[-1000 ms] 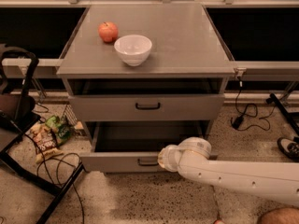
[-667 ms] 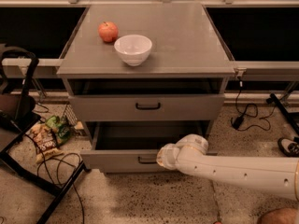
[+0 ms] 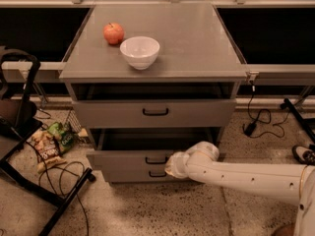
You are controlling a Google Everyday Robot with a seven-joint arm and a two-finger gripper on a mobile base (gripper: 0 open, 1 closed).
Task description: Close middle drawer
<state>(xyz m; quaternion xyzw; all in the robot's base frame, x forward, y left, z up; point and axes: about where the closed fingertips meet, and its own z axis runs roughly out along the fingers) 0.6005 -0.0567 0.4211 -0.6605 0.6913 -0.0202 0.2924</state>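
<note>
Grey metal cabinet (image 3: 197, 43), flat matte top, boxy with square edges, sits on a speckled floor (image 3: 147, 210). My white arm (image 3: 246, 175), a smooth rounded plastic shell, comes in low from the right.

The middle drawer (image 3: 123, 160) is pulled out toward the near side, with the dark tray open behind a low flat grey front. Its front panel runs left-right and its travel runs near-far. The top drawer (image 3: 113, 114), with a taller front, sits above it and further back. The bottom drawer (image 3: 128, 175) shows as a narrow strip just below.

The gripper (image 3: 173, 165) is at the near face of the middle drawer's front panel, just right of the small black handle (image 3: 155, 160). It looks to be touching the panel, but I can't confirm that. I can't tell whether it is released or clenched.

The key relation is that the drawer lies directly beyond the gripper, on the far side. My guess is the next move is a straight push away from me, into the cabinet. Contact is right of centre, so the drawer may skew on its slides.

On top, a glossy round white bowl (image 3: 140, 51) stands near the front edge. A red apple (image 3: 113, 33) is just beside it, to the far left.
</note>
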